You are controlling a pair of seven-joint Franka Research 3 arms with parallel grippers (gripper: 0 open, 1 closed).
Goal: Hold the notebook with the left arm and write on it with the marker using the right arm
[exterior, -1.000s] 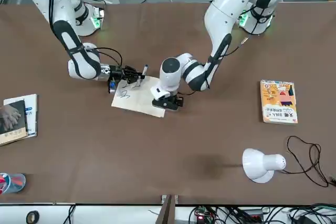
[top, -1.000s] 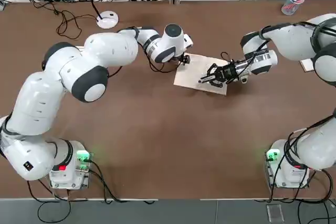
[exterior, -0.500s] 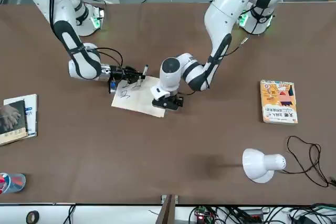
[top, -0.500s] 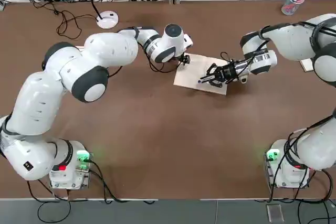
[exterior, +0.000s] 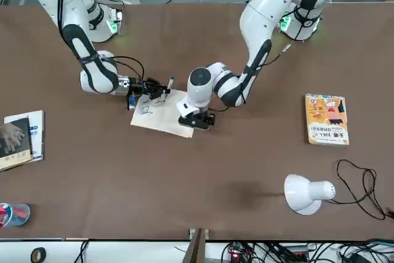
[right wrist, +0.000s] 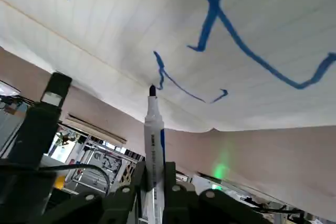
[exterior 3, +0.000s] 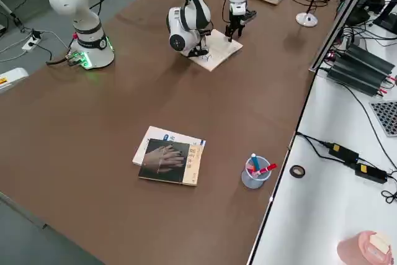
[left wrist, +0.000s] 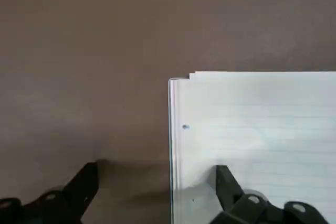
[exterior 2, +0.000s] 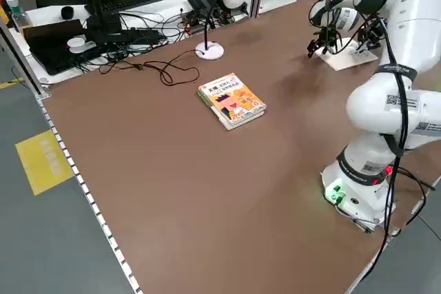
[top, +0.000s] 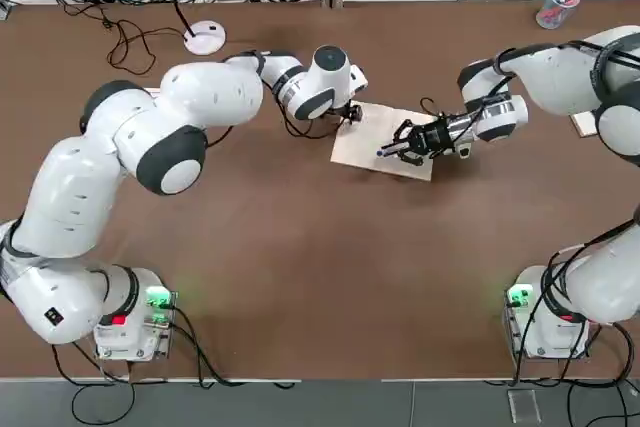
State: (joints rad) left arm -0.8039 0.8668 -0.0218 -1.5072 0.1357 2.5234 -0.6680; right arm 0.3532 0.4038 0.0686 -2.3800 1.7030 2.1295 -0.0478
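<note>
the right gripper (right wrist: 153, 184) grips the marker (right wrist: 154, 156), tip near the notebook (right wrist: 252, 61)! left gripper's (left wrist: 157, 182) fingers apart over its edge; unclamped, pages could slide under strokes.

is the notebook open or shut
Open: the left wrist view shows the notebook's lined page facing up, and blue strokes mark its paper.

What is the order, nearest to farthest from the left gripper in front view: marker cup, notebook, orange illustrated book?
From the left gripper:
1. Notebook, beside it, under right gripper's marker
2. Orange illustrated book, robot's left
3. Marker cup, robot's right
</note>
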